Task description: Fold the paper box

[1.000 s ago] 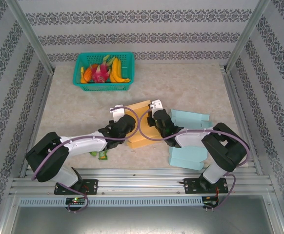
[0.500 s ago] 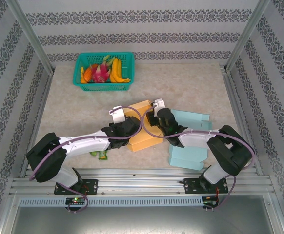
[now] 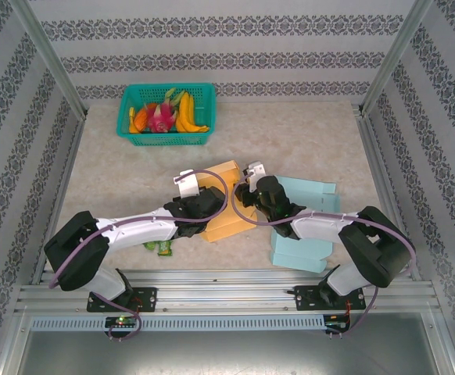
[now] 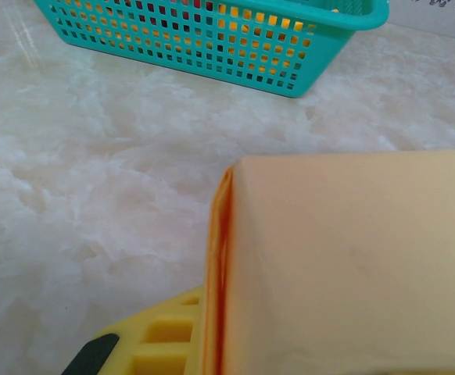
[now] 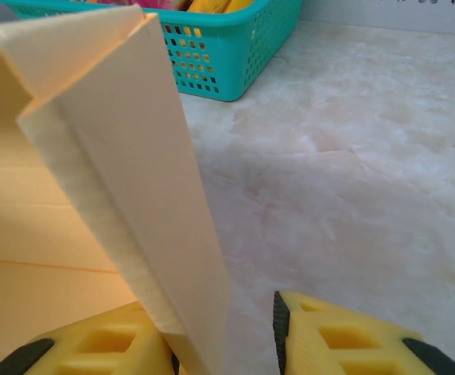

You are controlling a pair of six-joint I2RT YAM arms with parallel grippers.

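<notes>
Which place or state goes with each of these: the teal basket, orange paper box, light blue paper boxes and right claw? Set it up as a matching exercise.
Things:
1. teal basket
2. orange paper box
3. light blue paper boxes
4. right claw

Place or state:
A. open
B. centre of the table
C. far-left corner
D. right side, lying flat

Pairs: 1-C, 2-B, 3-D, 4-A
</notes>
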